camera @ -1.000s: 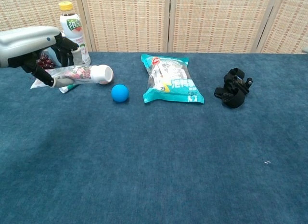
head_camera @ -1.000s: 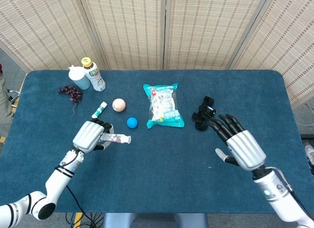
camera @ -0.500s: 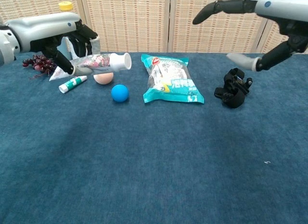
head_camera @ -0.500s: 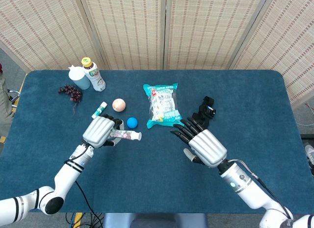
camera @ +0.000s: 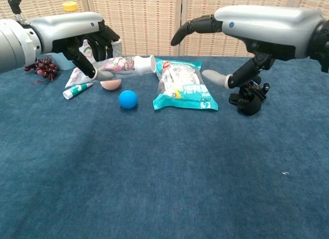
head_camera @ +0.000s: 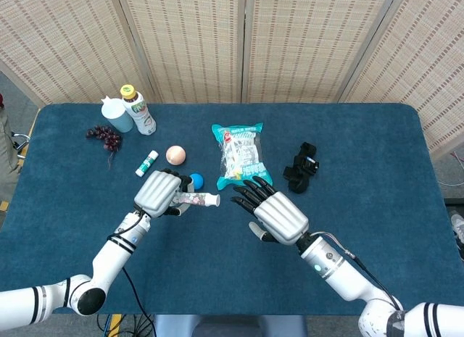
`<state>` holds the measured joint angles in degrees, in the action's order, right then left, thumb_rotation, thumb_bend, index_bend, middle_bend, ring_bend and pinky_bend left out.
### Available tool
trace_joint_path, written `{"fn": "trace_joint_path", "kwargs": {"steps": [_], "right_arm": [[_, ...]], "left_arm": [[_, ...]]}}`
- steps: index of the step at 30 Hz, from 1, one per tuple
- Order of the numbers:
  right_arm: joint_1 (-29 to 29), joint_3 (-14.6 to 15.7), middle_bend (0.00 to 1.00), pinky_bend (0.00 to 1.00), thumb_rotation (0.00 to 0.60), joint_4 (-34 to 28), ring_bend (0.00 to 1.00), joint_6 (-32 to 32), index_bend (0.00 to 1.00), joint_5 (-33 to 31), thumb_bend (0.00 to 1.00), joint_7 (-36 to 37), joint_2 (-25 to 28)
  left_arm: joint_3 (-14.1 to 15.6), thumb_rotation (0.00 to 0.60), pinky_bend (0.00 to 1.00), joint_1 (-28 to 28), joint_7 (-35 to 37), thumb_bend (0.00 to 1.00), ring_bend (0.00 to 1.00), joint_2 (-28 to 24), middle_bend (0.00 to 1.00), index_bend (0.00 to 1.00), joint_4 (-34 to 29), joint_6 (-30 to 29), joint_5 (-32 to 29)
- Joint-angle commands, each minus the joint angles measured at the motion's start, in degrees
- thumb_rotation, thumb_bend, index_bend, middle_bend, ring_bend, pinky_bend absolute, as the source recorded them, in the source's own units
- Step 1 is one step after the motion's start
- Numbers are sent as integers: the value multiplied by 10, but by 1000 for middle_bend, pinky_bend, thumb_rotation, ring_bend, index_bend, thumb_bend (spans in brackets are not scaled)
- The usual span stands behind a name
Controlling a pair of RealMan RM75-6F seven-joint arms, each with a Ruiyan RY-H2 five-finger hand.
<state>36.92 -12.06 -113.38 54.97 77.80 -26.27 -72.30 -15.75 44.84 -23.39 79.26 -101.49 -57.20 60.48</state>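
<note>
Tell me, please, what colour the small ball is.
The ball is blue, clearest in the chest view.

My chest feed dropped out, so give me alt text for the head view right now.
Seen from above, the left robot hand holds a floral tube with its white cap pointing at the open right robot hand, both above a blue table. Behind them lie a blue ball, a snack bag and a black clip.

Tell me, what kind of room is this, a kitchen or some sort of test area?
Most likely a test or demo area, not a kitchen. A table covered in blue carpet-like cloth holds unrelated items: a snack bag, a blue ball, grapes. Woven folding screens close off the background.
</note>
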Motion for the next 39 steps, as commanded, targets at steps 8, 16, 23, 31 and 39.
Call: {"fn": "trace_joint_path", "kwargs": {"steps": [8, 16, 23, 31, 39], "right_arm": [[38, 0, 104, 32, 540, 32, 0, -10, 193, -55, 414, -41, -44], [55, 2, 102, 28, 540, 43, 0, -1, 193, -74, 415, -49, -65], [68, 4, 101, 29, 539, 53, 0, 3, 193, -88, 414, -55, -77], [81, 9, 99, 29, 539, 61, 0, 7, 193, -101, 415, -61, -89], [92, 12, 99, 29, 539, 70, 0, 10, 193, -114, 415, -68, -99]], "left_arm": [[0, 600, 350, 19, -17, 306, 455, 8, 603, 645, -2, -7, -35], [4, 600, 352, 32, -29, 305, 454, 14, 603, 645, 4, -10, -60], [6, 600, 352, 39, -33, 306, 455, 15, 603, 645, 6, -14, -70], [13, 600, 355, 45, -39, 305, 455, 17, 603, 645, 3, -20, -76], [14, 600, 357, 51, -41, 305, 455, 20, 603, 645, 2, -24, -83]]}}
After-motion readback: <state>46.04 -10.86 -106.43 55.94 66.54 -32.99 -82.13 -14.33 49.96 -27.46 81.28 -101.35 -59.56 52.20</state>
